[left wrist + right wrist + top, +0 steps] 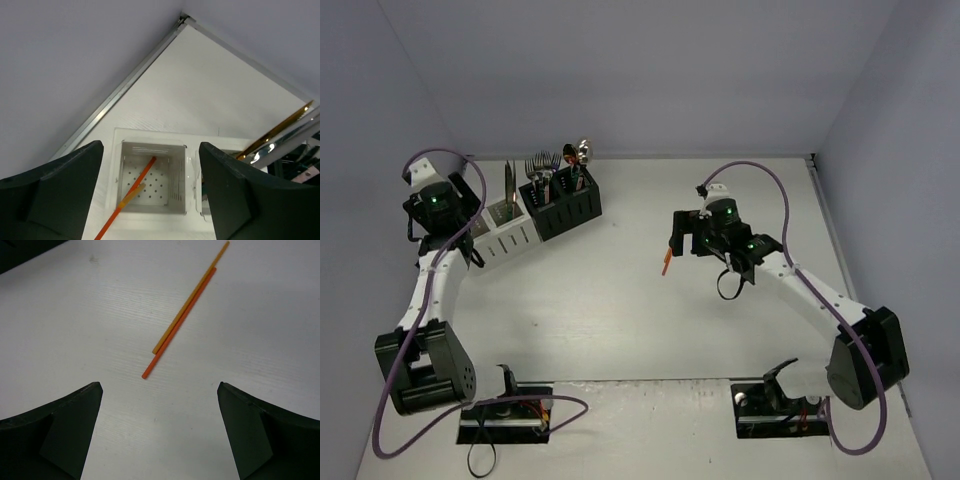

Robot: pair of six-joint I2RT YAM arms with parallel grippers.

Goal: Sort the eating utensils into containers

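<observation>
Fingers of the left gripper stand wide apart and hold nothing. We see them on either side of the end compartment of the white caddy, above it. Two caddy sticks, one orange-red and one yellower, lean slantwise in that compartment. The orange-red one's upper end is cut off by the frame edge. In the next compartment, gold and silver knives run out of the wrist view, so we cannot make out their handles.

The right gripper is likewise spread wide and empty, above the table. Two table sticks lie flat side by side, touching, clear of both fingers.

In the top view, the right arm covers most of this pair. The black caddy stands just beside the white one and holds forks and a spoon. We cannot tell their compartments.
</observation>
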